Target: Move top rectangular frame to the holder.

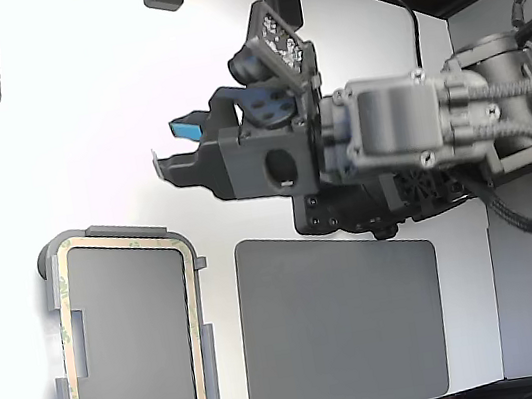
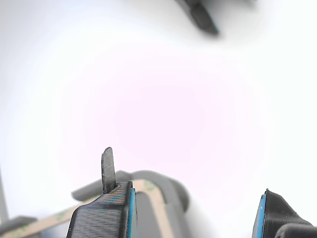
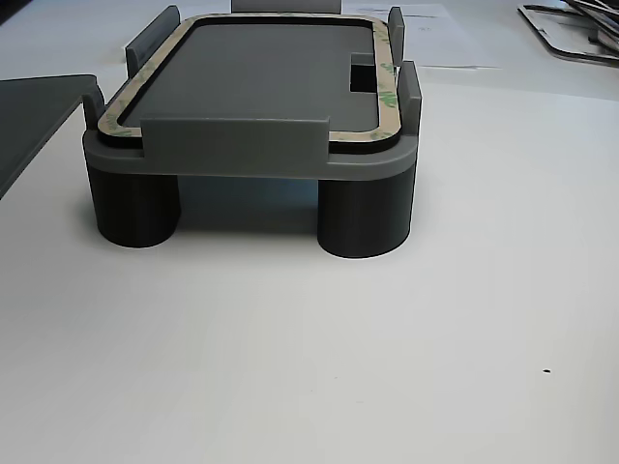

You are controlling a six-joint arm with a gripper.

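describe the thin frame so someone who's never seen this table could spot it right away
On the white table, look toward the exterior view's lower left, where a light grey holder stands on round feet. The top rectangular frame lies flat inside its raised tabs. Unlike the plain dark mat beside it, it has a pale tan border mottled with green.

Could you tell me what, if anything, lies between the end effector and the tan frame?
Nothing visible does. The end effector hangs open over bare white table, and the frame already sits in the grey holder nearby.
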